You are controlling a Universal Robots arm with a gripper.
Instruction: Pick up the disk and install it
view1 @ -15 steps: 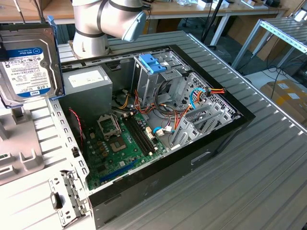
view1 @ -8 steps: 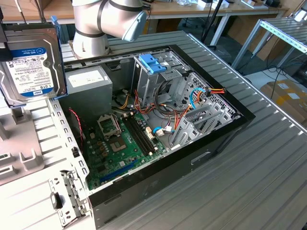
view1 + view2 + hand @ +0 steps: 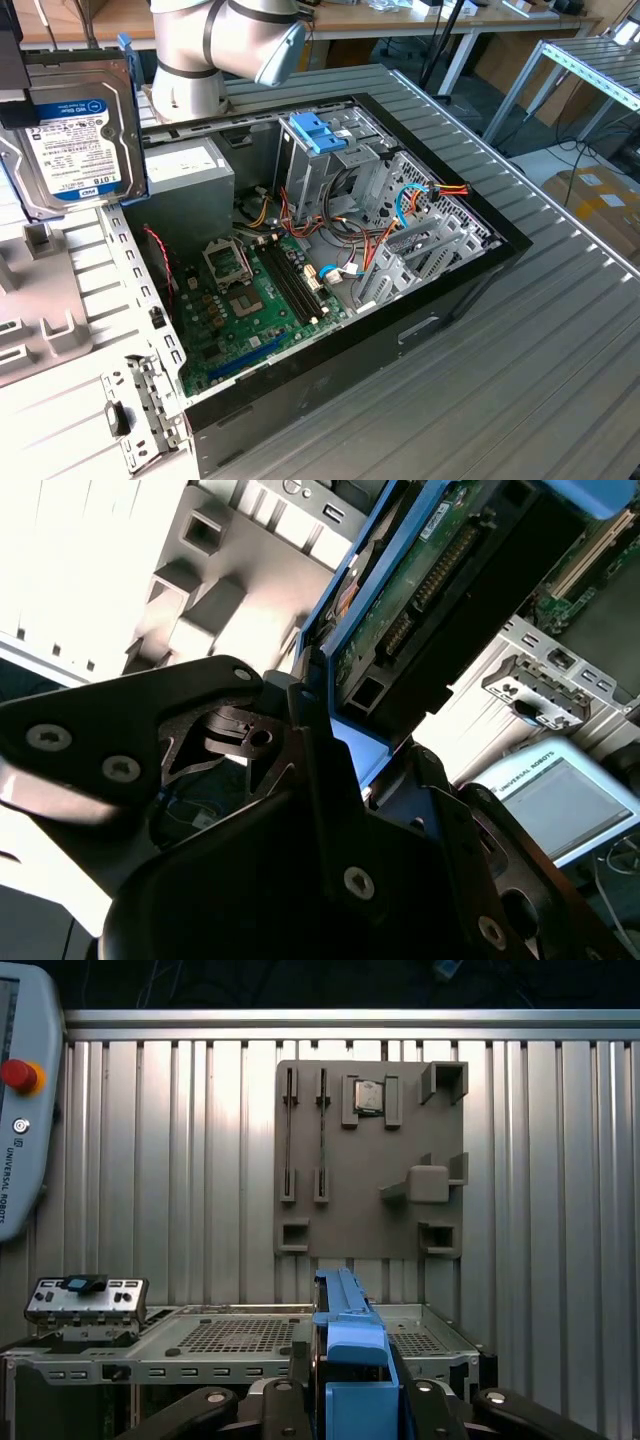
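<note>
Exterior view coverage puts the disk [image 3: 75, 140], a flat dark-grey hard drive with a white label in a light-blue plastic carrier, on edge and raised off the bench. It sits at about ten o'clock from the open black computer case [image 3: 470, 260], and its outer side is cut off by the picture's edge. The silver-grey robot arm [image 3: 225, 45] is seen at about twelve o'clock. Inside the case, open room is left above the green motherboard [image 3: 250, 300]. The three o'clock half is crowded by perforated metal drive cages [image 3: 420, 240] and by red, yellow and blue cables [image 3: 400, 205]. A blue plastic tab [image 3: 318, 130] is seen on a cage at twelve o'clock within the case. The ribbed metal bench [image 3: 520, 400] lies open from three to six o'clock of the case.

In the first wrist view the tool [image 3: 350, 1375] is closed on the disk [image 3: 345, 1340], which is seen edge-on as a narrow blue strip, its drive body hidden. A black finger [image 3: 415, 1400] is set against each long side. Beyond it a perforated sheet-metal frame [image 3: 240, 1335] is seen, and then a grey moulded fixture plate [image 3: 370, 1160] with a small square chip [image 3: 367, 1097] held in one pocket. A pale handheld pendant [image 3: 20, 1110] with a red button is cut off at the picture's edge.

In the second wrist view the disk's [image 3: 470, 600] underside is shown, with its green circuit board [image 3: 395, 605]. The tool [image 3: 365, 740] is clamped on the blue carrier, though the contact itself is partly hidden by the tool's own black body.
</note>
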